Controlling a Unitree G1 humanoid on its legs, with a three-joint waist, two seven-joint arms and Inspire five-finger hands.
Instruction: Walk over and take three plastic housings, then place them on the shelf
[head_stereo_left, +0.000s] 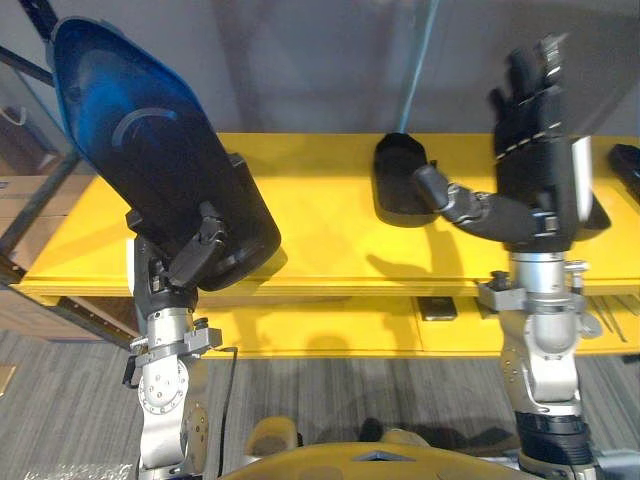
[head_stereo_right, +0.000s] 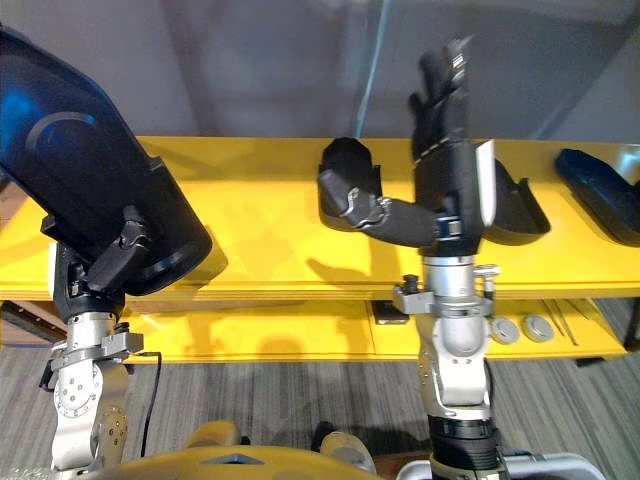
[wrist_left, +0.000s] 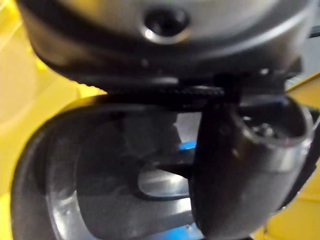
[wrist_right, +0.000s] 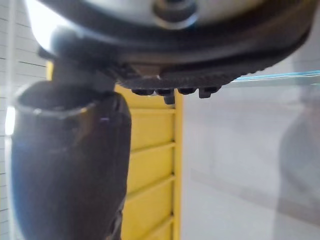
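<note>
A large black plastic housing (head_stereo_left: 150, 150) is held up over the left end of the yellow shelf (head_stereo_left: 320, 220), tilted, with my left hand (head_stereo_left: 175, 265) shut on its lower end. In the left wrist view the thumb (wrist_left: 240, 165) lies over the housing's (wrist_left: 100, 165) inner face. A second black housing (head_stereo_left: 400, 180) lies on the shelf's middle. A third housing (head_stereo_right: 515, 210) sits just behind my right hand (head_stereo_left: 530, 150), and a fourth housing (head_stereo_right: 600, 190) lies at the far right. The right hand is raised above the shelf, open, its fingers straight and its thumb (wrist_right: 65, 165) spread sideways, holding nothing.
A grey wall stands behind the shelf. The lower yellow shelf (head_stereo_left: 330, 330) carries a small dark object (head_stereo_left: 437, 307), round metal discs (head_stereo_right: 520, 328) and thin tools (head_stereo_left: 605, 318). A dark metal frame (head_stereo_left: 30, 200) and cardboard stand at the left. Grey carpet lies below.
</note>
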